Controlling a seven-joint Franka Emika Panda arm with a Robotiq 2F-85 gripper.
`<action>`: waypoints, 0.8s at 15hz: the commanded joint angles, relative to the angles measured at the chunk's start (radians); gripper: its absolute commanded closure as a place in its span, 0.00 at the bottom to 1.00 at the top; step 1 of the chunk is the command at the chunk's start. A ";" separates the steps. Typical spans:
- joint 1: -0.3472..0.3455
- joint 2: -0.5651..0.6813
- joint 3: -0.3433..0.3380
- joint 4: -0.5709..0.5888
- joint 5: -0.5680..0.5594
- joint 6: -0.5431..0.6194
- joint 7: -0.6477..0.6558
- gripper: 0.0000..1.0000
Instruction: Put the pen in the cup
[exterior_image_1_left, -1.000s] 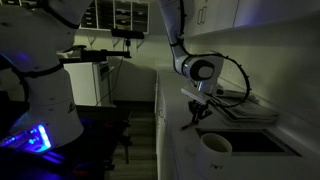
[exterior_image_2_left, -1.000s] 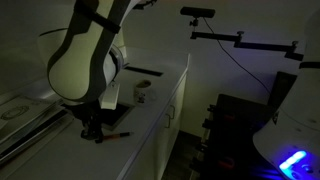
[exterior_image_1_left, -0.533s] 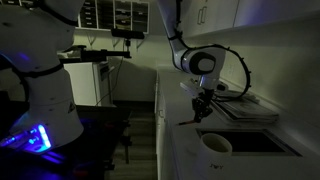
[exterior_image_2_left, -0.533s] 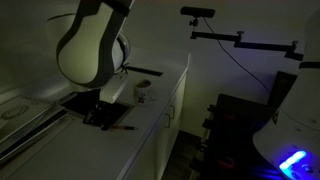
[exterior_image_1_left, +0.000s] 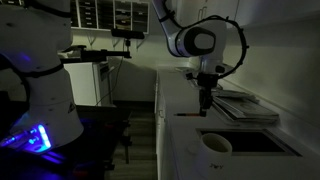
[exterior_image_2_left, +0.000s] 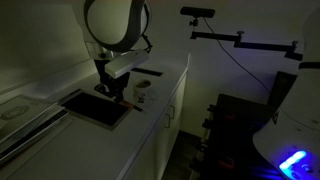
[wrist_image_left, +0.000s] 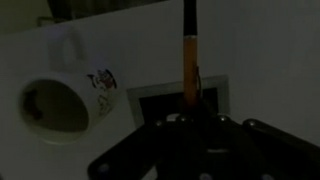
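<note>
Cup (wrist_image_left: 60, 100): white, dark inside, with a small colourful print on its side that is too blurred to read. Gripper (exterior_image_2_left: 113, 92) hangs above the counter (exterior_image_2_left: 165, 95), fingers pinching the pen (wrist_image_left: 188, 60). The pen is a thin orange-dark stick poking out past them, in the air near the cup, not touching. Dark flat tray (exterior_image_2_left: 92, 108) lies below.

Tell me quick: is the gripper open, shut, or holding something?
The gripper is shut, holding the pen by one end.
</note>
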 joint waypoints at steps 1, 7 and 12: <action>0.032 -0.039 -0.051 -0.030 -0.074 0.010 0.236 0.95; 0.049 -0.038 -0.117 -0.010 -0.204 0.002 0.627 0.95; 0.083 -0.070 -0.143 0.003 -0.417 -0.038 1.046 0.95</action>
